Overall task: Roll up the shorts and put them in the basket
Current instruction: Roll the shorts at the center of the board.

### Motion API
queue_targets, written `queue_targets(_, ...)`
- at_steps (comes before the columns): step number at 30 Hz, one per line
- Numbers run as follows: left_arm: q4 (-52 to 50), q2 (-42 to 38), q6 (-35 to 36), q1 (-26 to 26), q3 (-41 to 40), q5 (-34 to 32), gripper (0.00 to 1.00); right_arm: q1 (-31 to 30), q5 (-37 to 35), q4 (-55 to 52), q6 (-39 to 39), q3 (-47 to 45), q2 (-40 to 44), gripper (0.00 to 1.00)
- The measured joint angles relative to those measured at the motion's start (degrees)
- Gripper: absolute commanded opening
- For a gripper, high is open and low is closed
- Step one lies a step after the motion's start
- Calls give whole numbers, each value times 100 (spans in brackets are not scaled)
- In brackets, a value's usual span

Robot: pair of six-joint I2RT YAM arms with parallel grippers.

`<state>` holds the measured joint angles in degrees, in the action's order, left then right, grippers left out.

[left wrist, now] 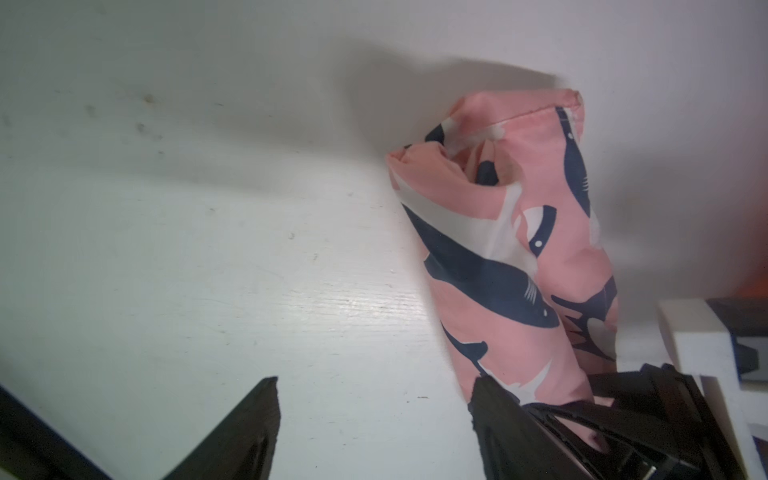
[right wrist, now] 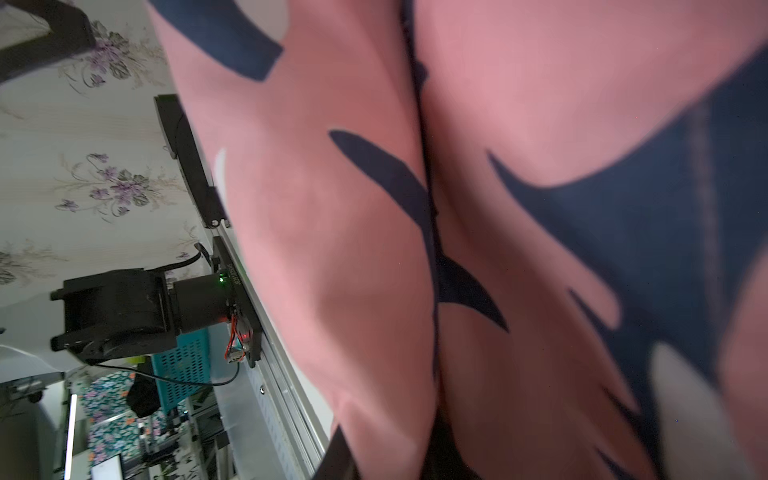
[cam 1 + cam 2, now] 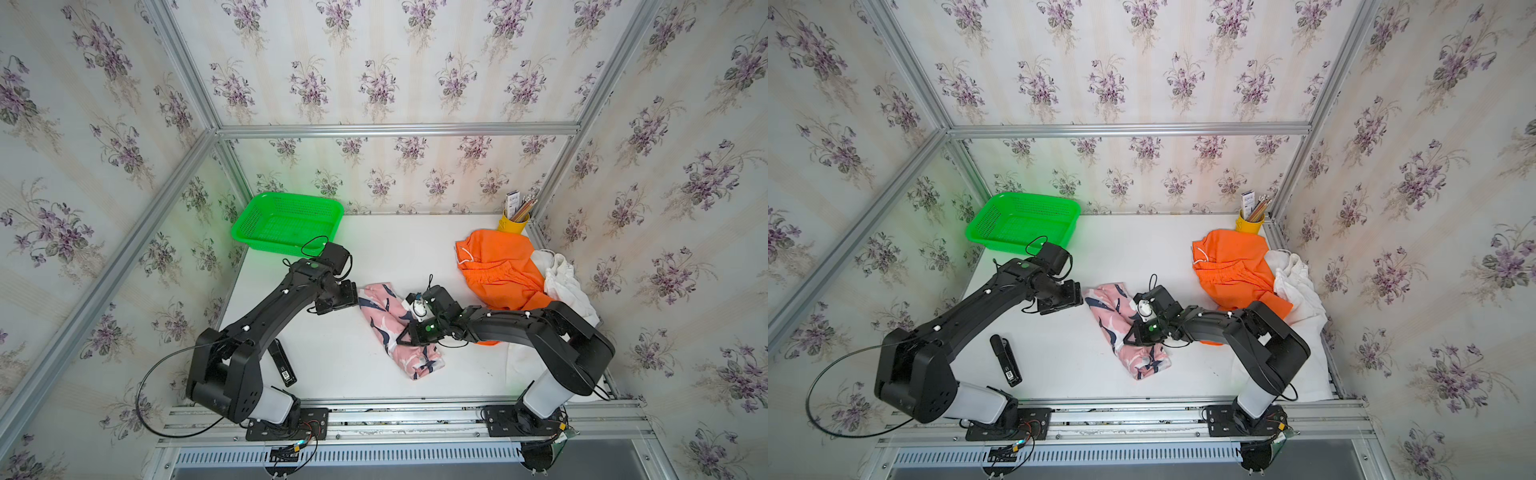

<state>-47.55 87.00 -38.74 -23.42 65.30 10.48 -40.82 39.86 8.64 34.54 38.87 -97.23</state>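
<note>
Floral-papered walls (image 3: 374, 62) on an aluminium frame (image 3: 395, 129) close in a white table (image 3: 374, 249). The left arm (image 3: 266, 307) and right arm (image 3: 519, 328) reach in from the front rail toward the middle of it, their jaws pointing toward each other.

A green basket (image 3: 266, 245) sits in the far corner behind the left jaws, well apart from them. The orange shorts (image 3: 498, 270) lie heaped behind the right jaws, on the far side of that arm. They touch the white shorts (image 3: 565, 286), which spread farther from the jaws and pass under the right arm.

The pink shorts (image 3: 390, 324), printed in navy and white, lie as a rumpled band between the two sets of jaws. The end nearest the left jaws is rolled into a loose tube.

The left gripper (image 1: 374, 380) stands wide open and holds nothing; bare table shows between its fingers (image 1: 498, 419). One of them is just beside the tube's end, and whether it touches cannot be told.

The right gripper (image 3: 404, 338) is down on the middle of the band. Its wrist view is filled with pink cloth close up, and a deep crease runs toward the jaws. They look drawn in on a pinch of the cloth, though it mostly hides the fingertips.

A black handheld device (image 3: 282, 361) lies on the table toward the front rail from the left jaws, well apart. A yellow cup (image 3: 513, 226) of pencils (image 3: 524, 208) stands in the far corner beyond the orange shorts, well apart from the right jaws.
</note>
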Motion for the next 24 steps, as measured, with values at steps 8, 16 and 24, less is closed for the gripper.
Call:
queue_targets(8, 826, 1141, -326, -378, 417, 472, 74, 251, 608, 431, -59, -116, -306, 55)
queue_targets(16, 914, 2149, -170, -380, 1062, 468, 56, -9, -1558, -1731, -756, 702, 791, 78)
queue_targets(24, 820, 2240, -22, -380, 1217, 494, 56, -1596, -4350, -3668, -1274, 2352, 949, 85)
